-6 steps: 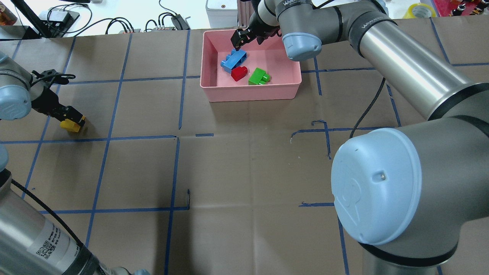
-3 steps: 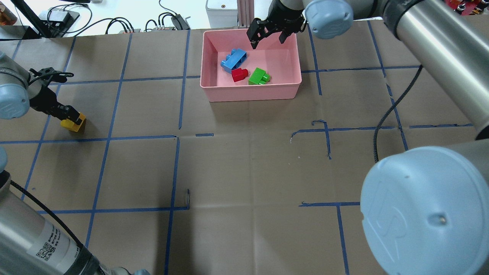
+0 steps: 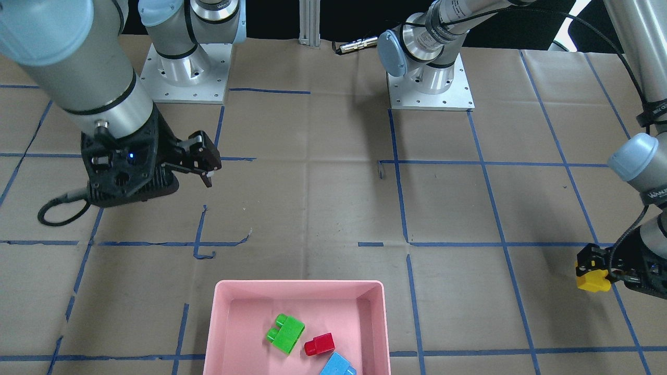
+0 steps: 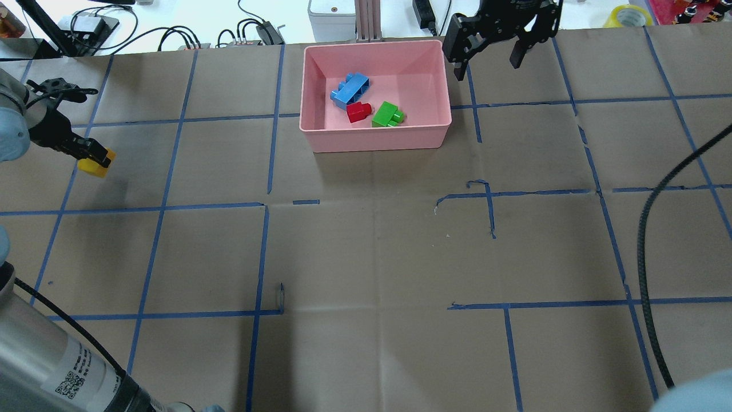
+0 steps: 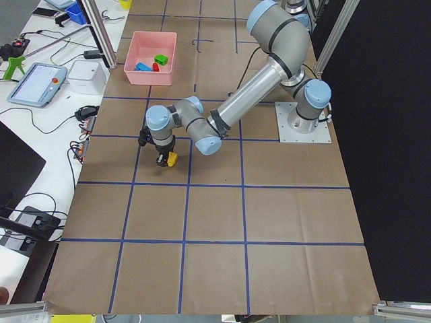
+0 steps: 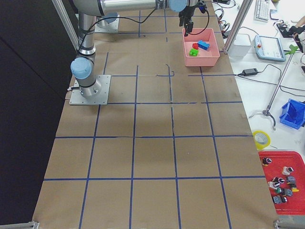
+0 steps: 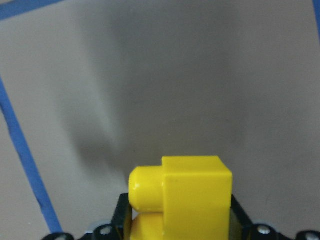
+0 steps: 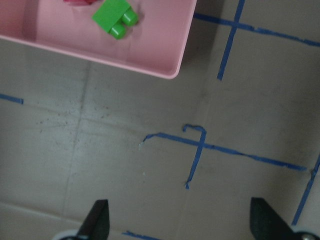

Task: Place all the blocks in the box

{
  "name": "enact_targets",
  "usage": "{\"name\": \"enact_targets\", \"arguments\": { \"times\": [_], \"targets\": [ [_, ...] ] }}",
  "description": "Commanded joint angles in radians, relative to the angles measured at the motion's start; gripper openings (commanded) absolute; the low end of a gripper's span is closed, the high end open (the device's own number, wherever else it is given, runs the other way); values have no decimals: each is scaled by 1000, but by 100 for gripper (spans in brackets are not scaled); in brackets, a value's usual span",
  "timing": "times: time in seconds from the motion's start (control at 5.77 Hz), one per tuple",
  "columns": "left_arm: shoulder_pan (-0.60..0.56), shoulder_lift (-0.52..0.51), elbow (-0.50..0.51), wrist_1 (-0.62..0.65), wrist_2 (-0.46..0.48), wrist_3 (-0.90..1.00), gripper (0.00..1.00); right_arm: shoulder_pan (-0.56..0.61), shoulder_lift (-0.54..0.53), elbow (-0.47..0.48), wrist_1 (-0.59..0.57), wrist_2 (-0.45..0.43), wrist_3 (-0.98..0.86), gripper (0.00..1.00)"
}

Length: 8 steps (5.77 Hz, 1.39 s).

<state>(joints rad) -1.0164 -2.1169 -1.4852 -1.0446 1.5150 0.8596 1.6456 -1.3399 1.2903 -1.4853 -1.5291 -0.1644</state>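
Observation:
The pink box [image 4: 377,146] stands at the table's far middle and holds the blue block [image 4: 349,90], the red block [image 4: 358,111] and the green block [image 4: 388,114]. My left gripper [image 4: 97,160] is shut on the yellow block [image 4: 94,165] and holds it just above the table at the far left. The left wrist view shows the yellow block [image 7: 190,195] between the jaws. My right gripper [image 4: 486,66] is open and empty, raised just right of the box. Its wrist view shows the green block [image 8: 112,15] and the box corner [image 8: 172,70].
A white device [image 4: 330,14], an aluminium post [image 4: 366,20] and cables lie beyond the table's far edge behind the box. A yellow tape roll [image 4: 629,14] sits at the far right. Blue tape lines grid the brown table.
My right gripper has moved out of the box to its right, open and empty. My left gripper has lifted the yellow block off the table and carried it a little left.

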Motion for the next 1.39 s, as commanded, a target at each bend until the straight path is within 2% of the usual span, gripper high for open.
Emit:
{"name": "enact_targets", "arguments": {
  "times": [0.0, 0.17, 0.35, 0.52, 0.87, 1.04, 1.21],
  "targets": [
    [-98, 54, 166, -163, -22, -115, 5, -1, -281, 399, -97, -6, 11, 100],
    [-170, 31, 339, -321, -21, -251, 5, -12, -388, 526, -145, -9, 37, 100],
    [-280, -1, 499, -473, -12, -459, 5, -24, -410, 517, -144, -28, 57, 100],
    [-398, -41, 588, -501, -7, -658, 5, -24, -415, 514, -144, -89, 60, 100],
    [-622, -113, 666, -502, 58, -946, 5, -27, -406, 480, -144, -79, 60, 100],
    [-715, -161, 692, -488, 57, -1094, 5, -27, -404, 475, -144, -77, 60, 100],
    [-772, -235, 703, -424, 62, -1144, 5, -27, -406, 475, -142, -77, 60, 100]
  ]
}}
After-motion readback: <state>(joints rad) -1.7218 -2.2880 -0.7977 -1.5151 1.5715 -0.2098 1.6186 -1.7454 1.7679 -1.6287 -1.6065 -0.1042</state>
